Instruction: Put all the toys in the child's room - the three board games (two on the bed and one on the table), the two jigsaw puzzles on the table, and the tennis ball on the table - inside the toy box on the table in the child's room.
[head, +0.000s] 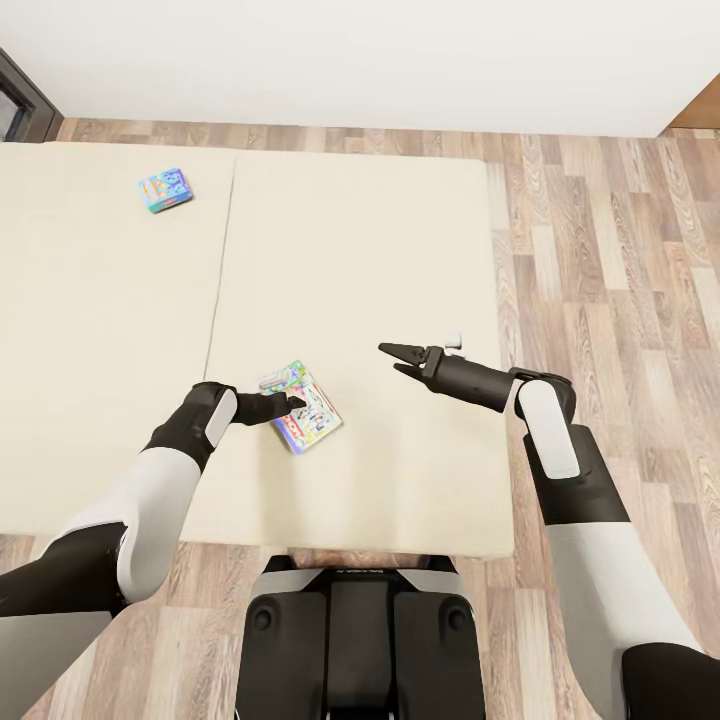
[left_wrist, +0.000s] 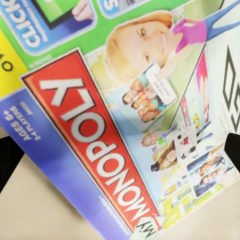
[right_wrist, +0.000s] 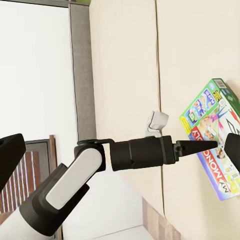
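Observation:
Two board games lie on the beige bed (head: 350, 250). A small blue one (head: 165, 190) sits far back on the left half. The green-edged one with a white busy cover lettered MONOPOLY (head: 312, 418) (left_wrist: 125, 100) (right_wrist: 212, 130) lies near the front edge. My left gripper (head: 293, 403) (left_wrist: 120, 155) is open just over this box, one fingertip at each side of its cover. My right gripper (head: 398, 359) hangs open above the mattress, to the right of the box and apart from it. The toy box, table, jigsaw puzzles and tennis ball are out of view.
A seam (head: 222, 260) splits the mattress into two halves. Wood-plank floor (head: 610, 260) runs along the bed's right side and behind it, up to a white wall (head: 360, 60). My own base (head: 360, 640) stands against the bed's front edge.

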